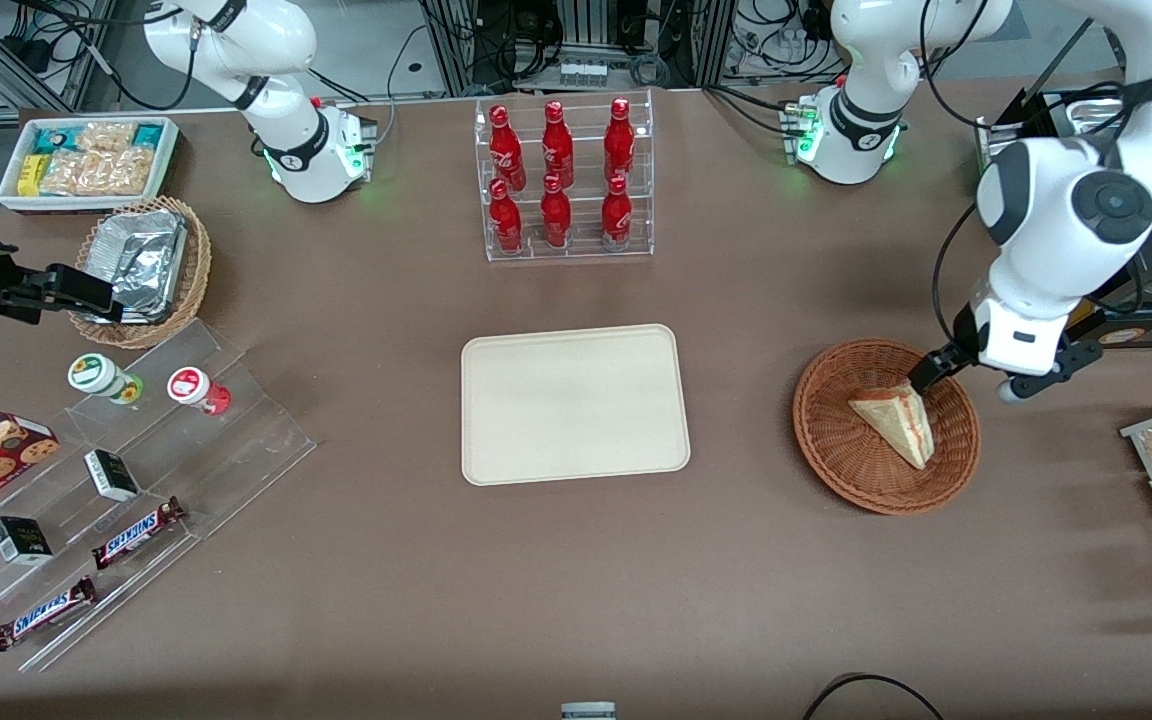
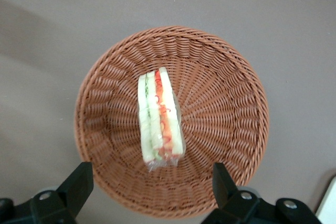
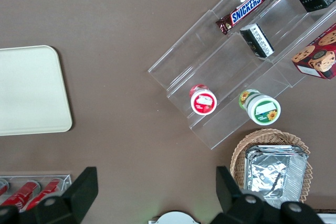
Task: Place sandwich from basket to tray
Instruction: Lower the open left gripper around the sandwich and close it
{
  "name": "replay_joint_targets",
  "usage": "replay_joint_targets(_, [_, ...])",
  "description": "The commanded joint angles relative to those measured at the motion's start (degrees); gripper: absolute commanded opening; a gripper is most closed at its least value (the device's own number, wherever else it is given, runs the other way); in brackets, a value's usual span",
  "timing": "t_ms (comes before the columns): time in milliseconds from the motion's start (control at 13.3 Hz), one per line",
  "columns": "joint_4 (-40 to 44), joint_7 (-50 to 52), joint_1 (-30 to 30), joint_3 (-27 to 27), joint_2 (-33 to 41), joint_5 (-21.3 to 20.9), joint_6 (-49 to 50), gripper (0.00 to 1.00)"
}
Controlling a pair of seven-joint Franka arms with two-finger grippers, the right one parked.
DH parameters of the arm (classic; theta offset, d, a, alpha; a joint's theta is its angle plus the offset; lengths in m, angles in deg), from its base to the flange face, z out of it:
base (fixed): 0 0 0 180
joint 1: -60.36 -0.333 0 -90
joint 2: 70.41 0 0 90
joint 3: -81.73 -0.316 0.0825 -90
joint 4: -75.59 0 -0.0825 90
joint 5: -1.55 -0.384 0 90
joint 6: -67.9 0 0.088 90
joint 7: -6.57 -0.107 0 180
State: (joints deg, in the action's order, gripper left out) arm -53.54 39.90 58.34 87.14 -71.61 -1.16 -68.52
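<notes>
Hovering over the basket [image 1: 886, 425], gripper [image 1: 921, 385] poised at the rim edge that lies farther from the front camera, fingers [image 2: 79, 182] spread wide apart and holding nothing. Reads as the approach step, pre-grasp; nothing lifted yet. Sandwich [image 1: 896, 422] lying in the basket bowl, toward the working arm's end of the worktop, roughly midway between the worktop's two long edges. From the wrist view, sandwich [image 2: 159, 121] stands on edge with red-orange and green filling stripes facing up, seemingly wrapped in clear film, and sits between the two open fingers' lines, so alignment looks about right. Basket [image 2: 173, 119] rim fully in that view, so gripper judged well above the wedge, not touching. Tray [image 1: 574, 403] at worktop centre, bare, well apart from the basket, toward the parked arm's end relative to it. Next move likely calls for: straight descent into the bowl, keeping fingertips off the wicker wall, closing across the bread faces rather than along the long cut edge, gentle squeeze since bread looks soft and film could slip. Then lift above the rim, carry sideways to tray, set down flat inside the raised rim. Bottle rack [image 1: 564, 180] near the edge farthest from the camera, out of the path.
</notes>
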Motion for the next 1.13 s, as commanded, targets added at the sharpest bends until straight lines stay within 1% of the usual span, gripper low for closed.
replay_joint_targets(0, [-0.3,3.1,-0.4,0.6,-4.1,0.2,-5.6,1.0])
replay_joint_targets(376, [-1.2,3.2,-0.4,0.6,-8.6,0.2,-10.0,1.0])
replay_joint_targets(602, [-4.7,3.2,-0.4,0.6,-10.0,0.2,-15.8,1.0])
replay_joint_targets(977, [-6.0,3.0,-0.4,0.5,-11.0,0.2,-16.6,1.0])
replay_joint_targets(1053, [-5.9,3.0,-0.4,0.5,-11.1,0.2,-16.6,0.98])
